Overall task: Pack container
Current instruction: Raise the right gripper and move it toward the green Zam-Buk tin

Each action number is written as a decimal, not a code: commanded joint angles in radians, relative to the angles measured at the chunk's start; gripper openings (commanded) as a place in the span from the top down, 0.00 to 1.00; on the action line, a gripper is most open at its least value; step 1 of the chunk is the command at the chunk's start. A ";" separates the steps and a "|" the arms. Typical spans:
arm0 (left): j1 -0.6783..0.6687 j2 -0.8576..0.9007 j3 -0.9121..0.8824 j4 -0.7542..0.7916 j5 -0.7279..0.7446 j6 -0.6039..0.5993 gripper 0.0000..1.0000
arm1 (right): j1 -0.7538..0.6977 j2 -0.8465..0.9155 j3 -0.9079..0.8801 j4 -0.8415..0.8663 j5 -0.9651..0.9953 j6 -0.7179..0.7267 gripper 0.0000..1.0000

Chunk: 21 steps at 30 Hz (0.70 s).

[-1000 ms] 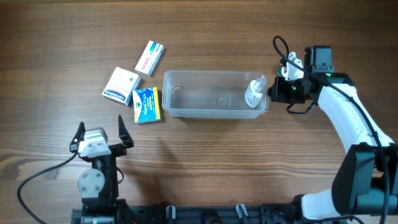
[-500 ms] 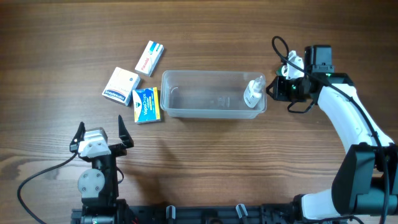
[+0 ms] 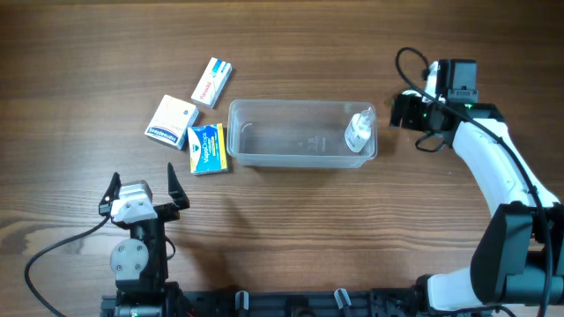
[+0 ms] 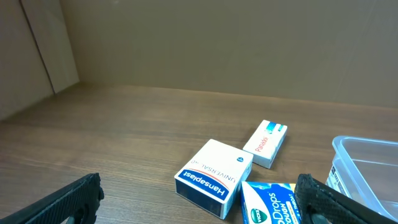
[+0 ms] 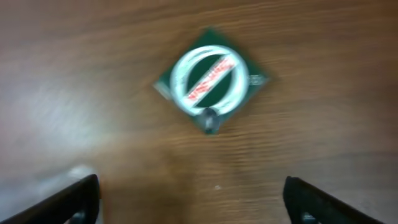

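The clear, shallow, round-cornered rectangular plastic container (image 3: 291,134) sat mid-table, a small white bottle (image 3: 359,130) inside its right end. The left gripper (image 3: 142,181) and right gripper (image 3: 395,113) both had jaws wide apart, empty.

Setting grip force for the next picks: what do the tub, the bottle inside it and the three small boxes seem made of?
Container: clear glossy plastic; the grain of the table shows through. Bottle: whitish, probably plastic, smooth. Hansaplast box, blue box, white-and-red box: printed cardboard, judging by flat faces and crisp edges.
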 commanded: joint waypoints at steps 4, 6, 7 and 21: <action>-0.005 -0.011 -0.007 0.003 -0.005 0.016 0.00 | -0.002 0.022 -0.009 0.054 0.128 0.432 0.12; -0.005 -0.011 -0.007 0.003 -0.005 0.016 0.00 | -0.002 0.032 -0.009 0.118 0.072 0.422 0.12; -0.005 -0.011 -0.007 0.003 -0.005 0.016 0.00 | -0.002 0.038 -0.009 0.154 0.034 0.395 0.12; -0.005 -0.011 -0.007 0.003 -0.006 0.016 0.00 | -0.001 0.135 -0.009 0.513 -0.181 0.394 0.96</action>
